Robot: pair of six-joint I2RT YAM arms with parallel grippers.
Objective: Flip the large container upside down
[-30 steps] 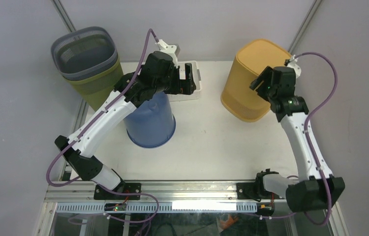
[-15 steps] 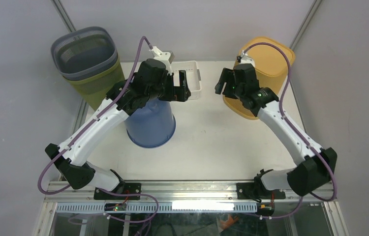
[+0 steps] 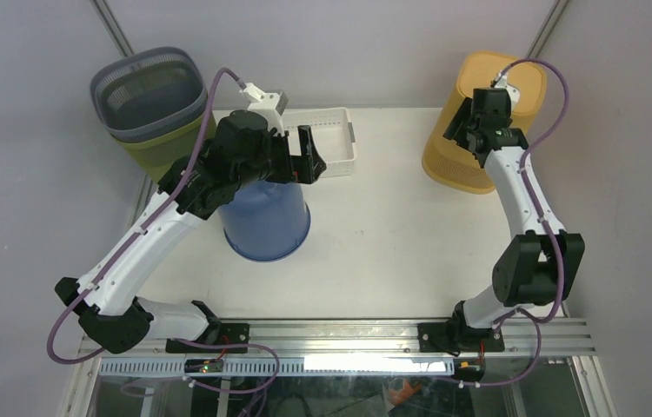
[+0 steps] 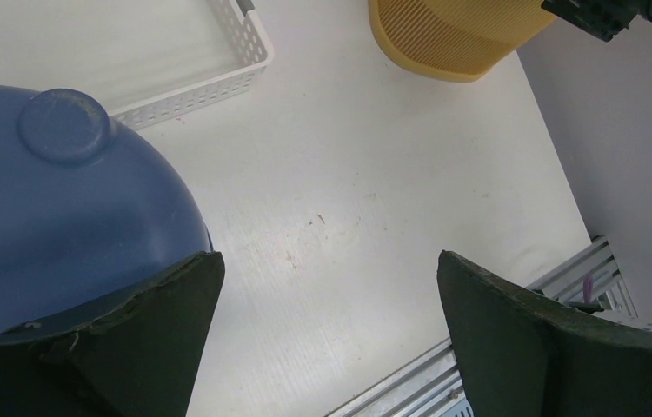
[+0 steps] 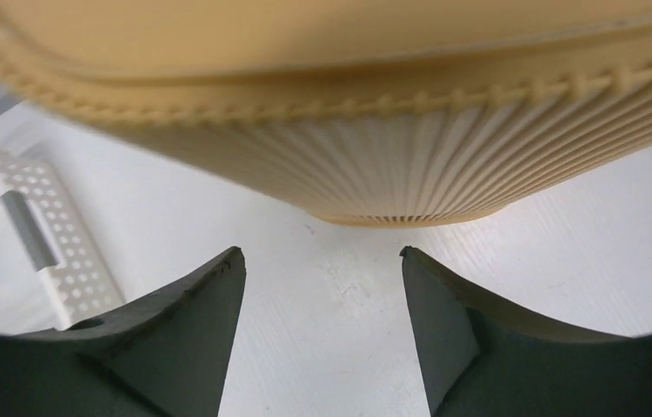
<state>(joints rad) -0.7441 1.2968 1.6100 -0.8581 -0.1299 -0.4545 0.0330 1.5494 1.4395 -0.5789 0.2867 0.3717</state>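
The large container, a yellow ribbed basket (image 3: 466,165), stands at the back right of the table with a smooth, closed-looking face upward. It also shows in the left wrist view, yellow basket (image 4: 453,35), and it fills the top of the right wrist view, yellow basket (image 5: 392,165). My right gripper (image 3: 462,130) hovers at its left upper side. Its fingers are open with only bare table between them, right gripper (image 5: 321,254), and they stop just short of the ribbed wall. My left gripper (image 3: 309,156) is wide open and empty, left gripper (image 4: 329,256).
A blue bucket (image 3: 266,226) stands mouth down under my left wrist, its round base showing up close, blue bucket (image 4: 62,200). A white perforated tray (image 3: 335,143) lies at the back middle. A grey mesh bin (image 3: 144,91) nested in a green one (image 3: 166,152) stands back left.
The yellow basket has shifted right and toward the back. My right arm swung left of it, then back over it. My left arm drew back leftward, staying open.
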